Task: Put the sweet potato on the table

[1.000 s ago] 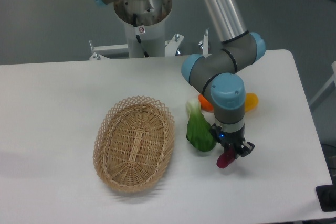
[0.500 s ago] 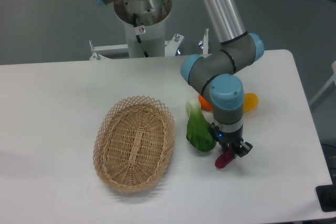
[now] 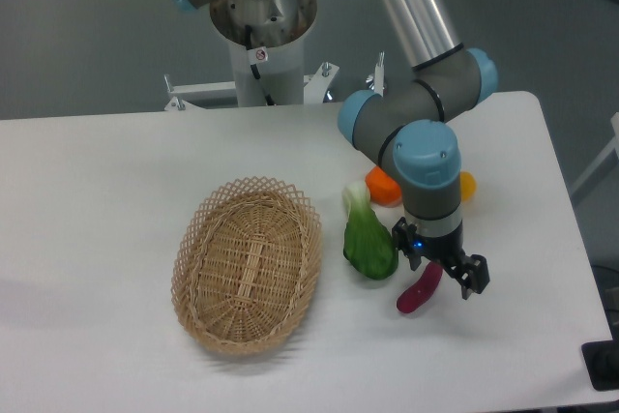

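The sweet potato (image 3: 418, 290) is a small magenta-purple tuber lying on the white table (image 3: 97, 220), right of the green vegetable. My gripper (image 3: 443, 271) is open just above it, its two black fingers spread to either side of the tuber's upper end and apart from it. The arm's blue wrist hangs tilted over the spot.
An oval wicker basket (image 3: 249, 263) sits left of centre. A green leafy vegetable (image 3: 367, 239) lies between basket and gripper. A round orange fruit (image 3: 383, 189) and a yellow vegetable (image 3: 467, 185) lie behind the arm. The table's right edge is near.
The gripper has opened and let go of the sweet potato, which now rests on the table. The wrist has shifted slightly right and risen a little.
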Tool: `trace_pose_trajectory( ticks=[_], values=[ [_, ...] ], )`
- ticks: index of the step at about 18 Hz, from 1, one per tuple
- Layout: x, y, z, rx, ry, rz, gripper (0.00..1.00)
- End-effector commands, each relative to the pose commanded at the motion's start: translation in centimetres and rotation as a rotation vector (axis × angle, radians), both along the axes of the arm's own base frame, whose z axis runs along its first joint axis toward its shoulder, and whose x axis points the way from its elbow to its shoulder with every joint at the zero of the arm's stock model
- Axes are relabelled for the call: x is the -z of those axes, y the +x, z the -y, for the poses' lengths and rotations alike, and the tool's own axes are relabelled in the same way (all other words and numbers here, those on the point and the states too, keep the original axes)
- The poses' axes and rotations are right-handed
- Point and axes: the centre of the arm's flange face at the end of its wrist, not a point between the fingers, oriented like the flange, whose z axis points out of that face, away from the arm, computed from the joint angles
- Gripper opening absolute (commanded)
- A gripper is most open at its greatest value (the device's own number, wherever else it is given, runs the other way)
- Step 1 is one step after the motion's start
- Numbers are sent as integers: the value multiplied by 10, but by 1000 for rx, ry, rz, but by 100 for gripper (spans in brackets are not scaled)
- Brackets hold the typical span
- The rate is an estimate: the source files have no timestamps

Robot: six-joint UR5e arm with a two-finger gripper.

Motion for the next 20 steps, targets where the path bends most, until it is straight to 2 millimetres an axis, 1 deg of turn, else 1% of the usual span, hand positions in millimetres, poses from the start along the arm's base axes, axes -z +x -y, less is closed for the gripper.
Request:
trace_pose_trajectory(
  ticks=[1, 3, 4, 6, 9, 10, 11, 12, 13, 15, 16, 18, 19, 20],
  values=[
    [-15, -4, -1, -4, 13, -24, 100],
    [-38, -5, 1, -7, 24, -50, 100],
    [-51, -7, 9, -7, 21, -65, 100],
    [-69, -13, 26, -29, 6, -40, 100],
    [-102, -19, 31, -5, -35, 2, 100],
    [-112, -26, 38, 9, -57, 18, 100],
    [-118, -34, 49, 25, -78, 38, 100],
    [-118, -38, 58, 58, -102, 64, 100],
    [-118, -41, 69, 104, -117, 89, 100],
    [-133, -44, 97, 185, -139, 102, 100],
    [-133, -47, 108, 208, -150, 120, 100],
    [-129, -52, 124, 233, -172, 160, 100],
    [-131, -53, 129, 241, -176, 166, 100],
    [-134, -52, 130, 245, -173, 165, 100]
  ],
)
